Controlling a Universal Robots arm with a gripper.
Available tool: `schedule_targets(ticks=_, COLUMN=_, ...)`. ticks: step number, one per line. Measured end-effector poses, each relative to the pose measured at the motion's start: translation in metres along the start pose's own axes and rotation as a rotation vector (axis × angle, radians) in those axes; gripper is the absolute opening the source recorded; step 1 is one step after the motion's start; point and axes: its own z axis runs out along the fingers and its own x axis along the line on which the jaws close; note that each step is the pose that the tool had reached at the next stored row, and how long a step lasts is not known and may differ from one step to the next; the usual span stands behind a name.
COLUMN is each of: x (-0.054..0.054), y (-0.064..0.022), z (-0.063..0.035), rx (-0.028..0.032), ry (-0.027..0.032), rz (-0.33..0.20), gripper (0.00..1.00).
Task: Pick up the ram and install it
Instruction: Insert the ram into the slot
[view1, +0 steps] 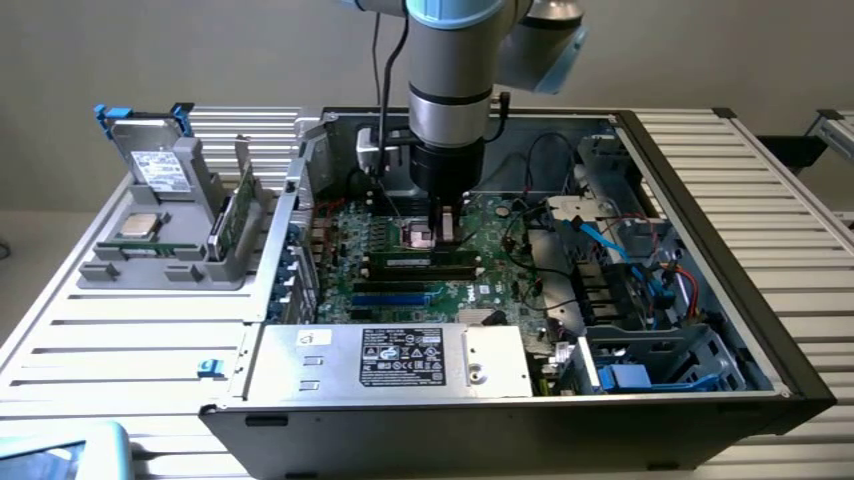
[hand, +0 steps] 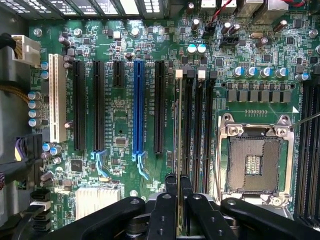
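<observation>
- Low in the exterior view, a silver metal power-supply box (view1: 387, 360) sits inside the open black computer case (view1: 467, 432).
- Behind it, mid-frame, the long thin green ram stick (view1: 420, 262) stands edge-down at the motherboard's memory slots.
- The black claw (view1: 447, 232) pinches the ram from above.

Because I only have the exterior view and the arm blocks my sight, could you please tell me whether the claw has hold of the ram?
Observer: Yes. In the wrist view the claw has its fingers closed on either side of the ram, seen edge-on.
Operator: Which memory slot is it over?
Observer: The one farthest from the processor socket, beside the black expansion slot.
Operator: Are the neighbouring slots free?
Observer: Yes, the three memory slots beside it hold no sticks.
</observation>
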Motion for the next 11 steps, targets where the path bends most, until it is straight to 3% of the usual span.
schedule_targets(ticks=11, x=-0.0017, y=0.0006, z=0.0025, rx=-0.0002, ry=0.003, rz=0.003, gripper=0.14)
